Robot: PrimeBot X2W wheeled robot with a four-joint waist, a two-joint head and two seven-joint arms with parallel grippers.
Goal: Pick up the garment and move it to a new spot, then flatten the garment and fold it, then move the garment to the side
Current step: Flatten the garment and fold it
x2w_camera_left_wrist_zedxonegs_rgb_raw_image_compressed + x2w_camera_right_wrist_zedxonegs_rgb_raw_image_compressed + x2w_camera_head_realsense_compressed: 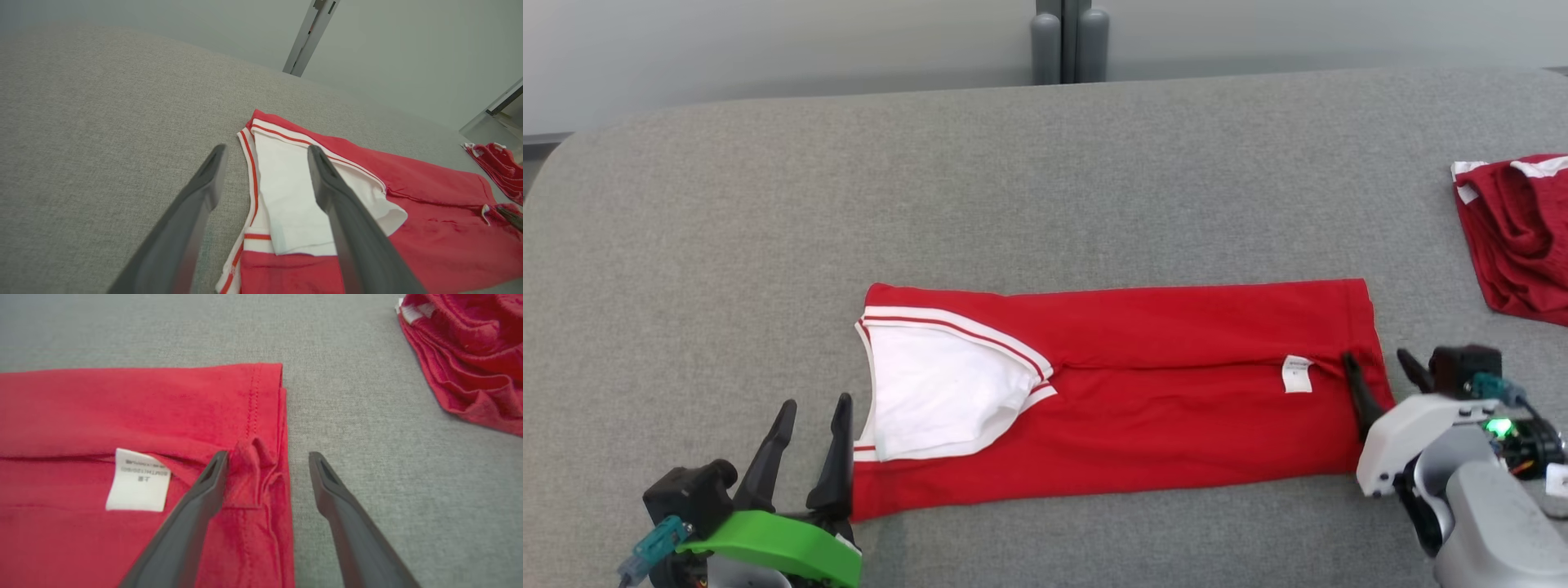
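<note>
A red garment [1160,392] with white, red-striped trim lies folded into a long strip across the grey table [1013,188]. Its white inside [286,196] shows at the left end, and a white label [138,479] sits near the right end. My left gripper [815,412] is open at the strip's lower left corner, one finger over the cloth edge. At the right end my right gripper [267,457] is open, straddling the hem [282,428]; its left finger rests on the cloth beside a small pucker.
A second, darker red garment [1523,237] lies crumpled at the table's far right edge. Grey posts [1068,45] stand behind the table's far side. Bare grey surface stretches beyond and to the left of the strip.
</note>
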